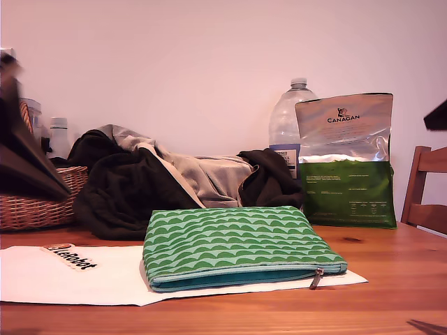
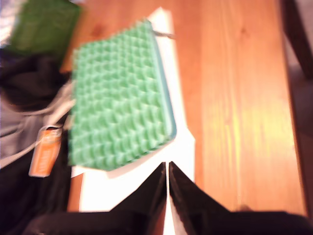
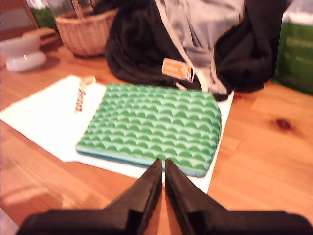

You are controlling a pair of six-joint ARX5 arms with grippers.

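Note:
A green wave-patterned zip pouch [image 1: 237, 244] lies flat on a white paper sheet [image 1: 84, 276] on the wooden table [image 1: 391, 279]. My first gripper [image 2: 166, 167] is shut with nothing in it. It hovers just off one short end of the pouch [image 2: 120, 98], over the paper [image 2: 181, 142]. My second gripper [image 3: 163, 164] is also shut and empty. It is held high and well away from the pouch. A blurred black arm part [image 1: 21, 146] shows at the exterior view's left, and another [image 1: 436, 115] at its right edge.
Behind the pouch lies a heap of dark and grey clothes [image 1: 140, 188] with an orange tag [image 3: 178, 68]. A wicker basket [image 1: 35, 202] stands at the exterior view's left. A green-and-silver bag [image 1: 346, 167], a water bottle [image 1: 290, 118] and a wooden chair [image 1: 427, 188] are at its right.

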